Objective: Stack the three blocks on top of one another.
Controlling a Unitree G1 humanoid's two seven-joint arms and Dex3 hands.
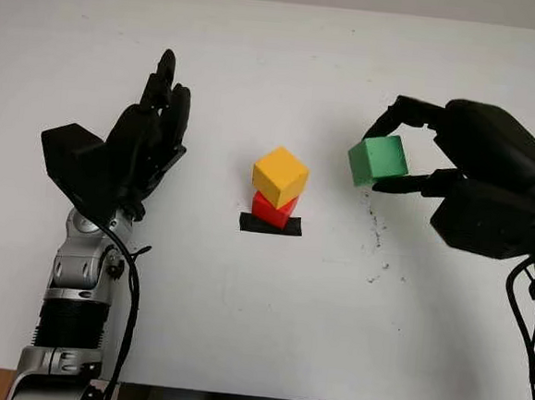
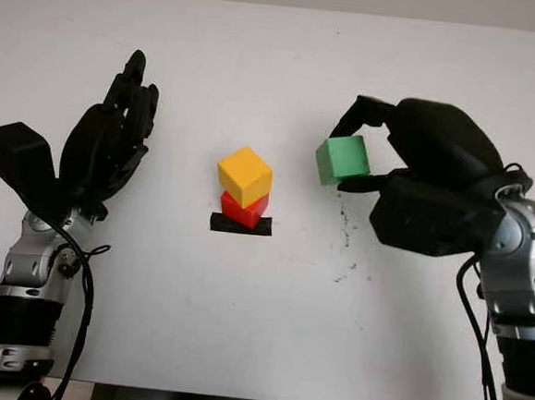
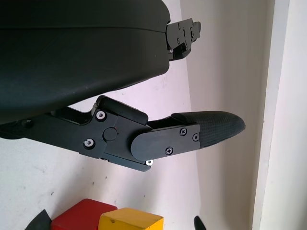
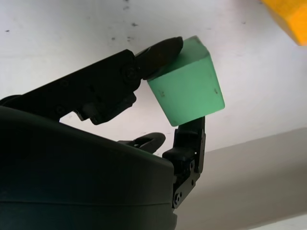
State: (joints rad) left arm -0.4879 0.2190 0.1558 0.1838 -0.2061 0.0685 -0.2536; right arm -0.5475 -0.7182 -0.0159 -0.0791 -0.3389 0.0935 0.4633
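Your left hand (image 1: 147, 140) is up off the white table (image 1: 257, 329), open and holding nothing, with its fingers pointing away from you; it stands well to the side of the stack and has no part in this step.

Your right hand (image 1: 411, 146) has the green block (image 1: 378, 161) pinched between its fingers (image 4: 160, 50): one fingertip presses a top corner and another bears on the opposite face from below, so the block sits tilted, held clear of the table. Beyond those fingertips, toward your left hand, stands the part-built stack.

Two thirds of the job looks done. The yellow block (image 1: 281, 174) sits on the red block (image 1: 272, 210), which rests on a black tape mark (image 1: 270, 224). The yellow one is turned relative to the red one, though seated squarely enough to stay up.

What is left is the last placement: carry the green block across, level it, and set it on the yellow top.
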